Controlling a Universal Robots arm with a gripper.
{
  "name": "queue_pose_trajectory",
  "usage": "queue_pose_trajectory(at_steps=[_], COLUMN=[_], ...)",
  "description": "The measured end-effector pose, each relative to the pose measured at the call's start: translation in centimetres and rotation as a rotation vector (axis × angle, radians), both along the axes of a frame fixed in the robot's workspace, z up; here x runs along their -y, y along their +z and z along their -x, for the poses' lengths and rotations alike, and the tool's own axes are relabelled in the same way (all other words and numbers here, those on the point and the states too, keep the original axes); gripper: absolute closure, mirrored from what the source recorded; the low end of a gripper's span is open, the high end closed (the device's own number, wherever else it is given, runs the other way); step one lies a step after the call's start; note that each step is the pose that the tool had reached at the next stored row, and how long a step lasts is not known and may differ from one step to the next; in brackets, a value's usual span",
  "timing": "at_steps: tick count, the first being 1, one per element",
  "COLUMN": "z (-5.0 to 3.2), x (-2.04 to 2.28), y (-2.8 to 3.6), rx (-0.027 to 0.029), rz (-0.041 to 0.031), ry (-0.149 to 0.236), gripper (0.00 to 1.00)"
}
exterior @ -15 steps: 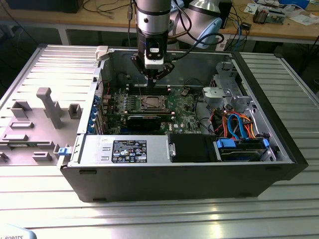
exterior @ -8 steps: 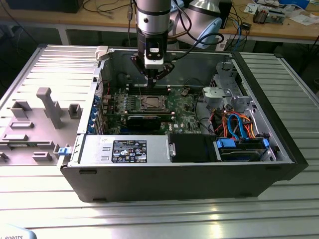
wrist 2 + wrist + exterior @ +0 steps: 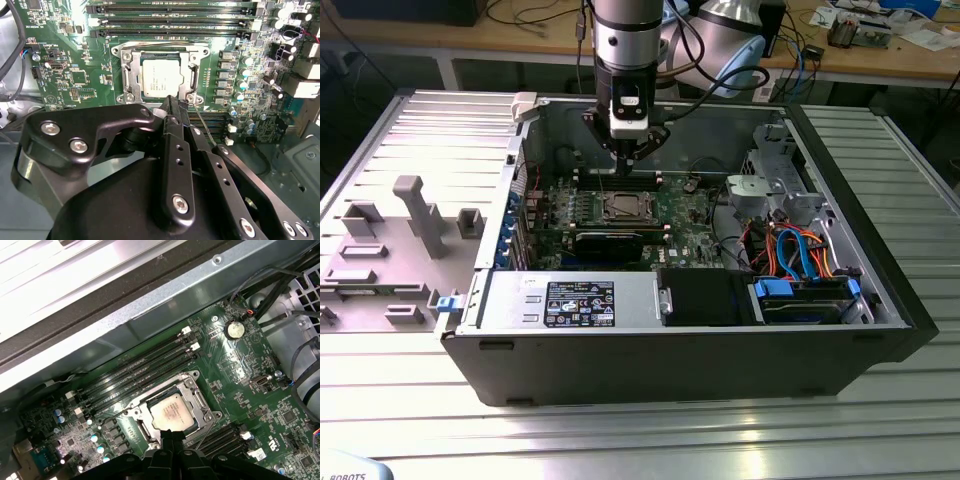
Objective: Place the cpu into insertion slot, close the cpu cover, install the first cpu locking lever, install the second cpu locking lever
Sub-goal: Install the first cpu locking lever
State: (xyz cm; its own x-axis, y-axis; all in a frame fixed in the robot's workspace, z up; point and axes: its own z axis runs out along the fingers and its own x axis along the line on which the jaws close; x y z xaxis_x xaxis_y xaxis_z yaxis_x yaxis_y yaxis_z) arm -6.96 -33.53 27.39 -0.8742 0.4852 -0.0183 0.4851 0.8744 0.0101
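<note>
Silver-grey cpu [image 3: 160, 77] already sits in the insertion slot [image 3: 200, 405], cpu cover [image 3: 131, 75] shut over it, just beyond the gripper [image 3: 174, 102]; fingers pressed together, empty; lever-locking step seemingly underway, needing fine alignment.

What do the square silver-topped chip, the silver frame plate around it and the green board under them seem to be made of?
The square chip with a dull silver-grey top looks like brushed metal: matt, soft sheen. The thin silver frame plate around it seems bare stamped steel, with bright glints on its edges. The green board looks like lacquered circuit laminate, glossy, with soldered parts.
</note>
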Motion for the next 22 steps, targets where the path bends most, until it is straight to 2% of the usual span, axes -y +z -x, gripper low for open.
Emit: queue_pose_trajectory(at_steps=[2, 5, 6, 7, 9, 12, 14, 18, 22], z=[0.0, 0.01, 0.01, 0.05, 0.1, 0.11, 0.11, 0.11, 0.11], x=[0.0, 0.0, 0.0, 0.0, -0.01, 0.0, 0.0, -0.01, 0.0], y=[-0.06, -0.21, -0.28, -0.37, -0.5, -0.64, -0.72, -0.84, -1.07], rx=[0.0006, 0.0005, 0.0031, 0.0102, 0.0115, 0.0114, 0.0113, 0.0115, 0.0113], rz=[-0.0002, -0.0001, 0.0001, 0.0004, 0.0, -0.001, -0.0013, -0.002, -0.0025], ry=[0.016, 0.074, 0.094, 0.103, 0.129, 0.2, 0.265, 0.346, 0.446], gripper=[0.89, 0.89, 0.89, 0.89, 0.89, 0.89, 0.89, 0.89, 0.89])
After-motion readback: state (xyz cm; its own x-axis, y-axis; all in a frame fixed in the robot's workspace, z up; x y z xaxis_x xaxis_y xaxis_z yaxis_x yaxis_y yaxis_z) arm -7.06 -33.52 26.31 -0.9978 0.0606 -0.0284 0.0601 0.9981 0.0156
